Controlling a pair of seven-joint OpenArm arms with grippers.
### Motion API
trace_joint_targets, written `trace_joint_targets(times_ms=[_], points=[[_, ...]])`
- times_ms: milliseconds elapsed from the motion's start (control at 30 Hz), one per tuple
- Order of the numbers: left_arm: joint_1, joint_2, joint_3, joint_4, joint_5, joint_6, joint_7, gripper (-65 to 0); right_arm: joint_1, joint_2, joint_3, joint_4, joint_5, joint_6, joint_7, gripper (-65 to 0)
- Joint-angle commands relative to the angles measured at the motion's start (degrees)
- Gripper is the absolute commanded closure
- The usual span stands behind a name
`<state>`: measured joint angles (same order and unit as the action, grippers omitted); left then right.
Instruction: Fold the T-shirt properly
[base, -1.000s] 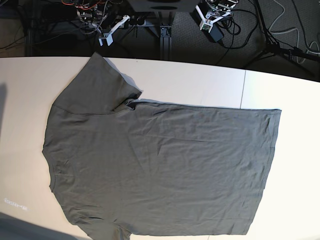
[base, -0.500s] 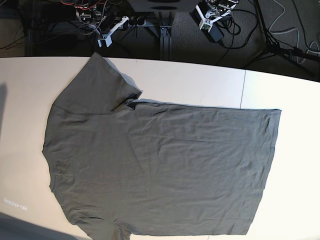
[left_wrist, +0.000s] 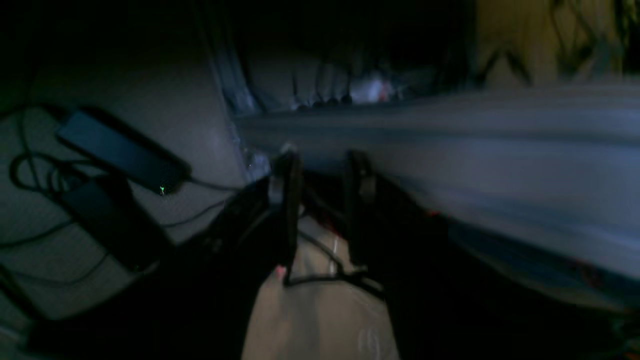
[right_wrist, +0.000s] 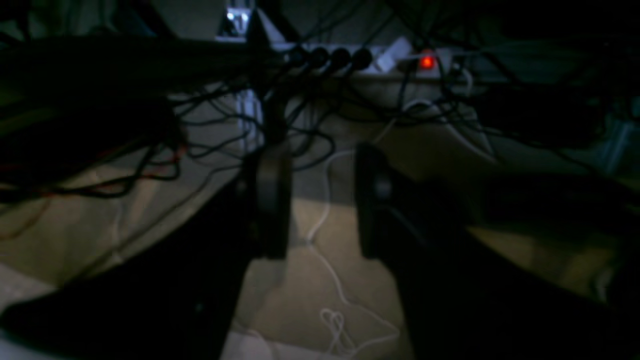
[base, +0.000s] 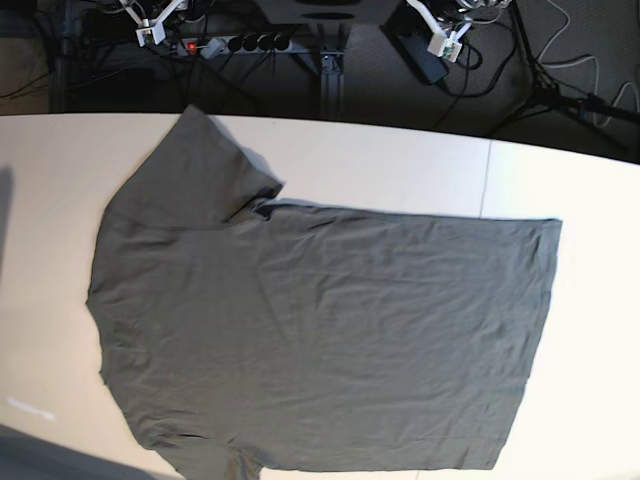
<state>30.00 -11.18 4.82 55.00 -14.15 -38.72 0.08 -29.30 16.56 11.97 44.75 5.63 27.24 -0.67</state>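
Observation:
The dark olive-grey T-shirt (base: 320, 340) lies spread flat on the white table (base: 400, 170). Its collar side is at the left, its hem at the right, and one sleeve (base: 200, 170) points to the far edge. The near sleeve is cut off by the bottom of the view. My left gripper (base: 440, 42) hangs behind the table's far edge at the right. In the left wrist view the left gripper (left_wrist: 322, 162) is open and empty. My right gripper (base: 150, 32) is behind the far edge at the left. In the right wrist view the right gripper (right_wrist: 320, 155) is open and empty over the floor.
A power strip (base: 235, 44) with a red light lies on the floor behind the table and also shows in the right wrist view (right_wrist: 350, 57). Black power bricks (left_wrist: 120, 155) and cables lie on the floor. A tripod leg (base: 560, 95) stands at the far right.
Both grippers have moved up, the right one also farther from the table's far edge and the left one to the right. The right one has moved left and uncovered the power strip. The T-shirt has not moved.

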Motion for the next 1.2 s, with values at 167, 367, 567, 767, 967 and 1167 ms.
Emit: trace_joint_targets(times_ms=[167,367,567,767,967,1167], points=[[10.9,-3.3,-6.5,21.2,-2.5,-1.3,-1.1,-18.5,-13.0,6.2,0.5,21.8,12.3,4.3,-7.1,-21.9],[19.0,-6.9,-10.6,39.2,-8.0,-1.3,-1.1,-18.8,-22.1,9.4,7.1,44.5,26.8,4.3,-15.9,-21.9],[22.9,-8.2,-12.8,50.7,-11.1,-1.3,2.3,-29.3,-22.0,9.7,15.3,57.1,40.2,4.3,-21.9,-32.1],[23.1,-8.2,-12.8,53.5,-13.9,-1.3,6.6,-29.3,-15.5,10.4,15.4,58.1,42.2,4.3,-21.9,-35.0],[23.3,-8.2,-12.8,53.5,-13.9,-1.3,6.6,-29.3,-7.8,10.4,14.1,54.6,42.4,4.3,-23.1,-35.0],[23.5,-9.0,-12.8,53.5,-13.9,-1.3,7.5,-29.3,-1.9,9.9,10.5,44.9,45.2,4.4,-24.0,-35.0]])
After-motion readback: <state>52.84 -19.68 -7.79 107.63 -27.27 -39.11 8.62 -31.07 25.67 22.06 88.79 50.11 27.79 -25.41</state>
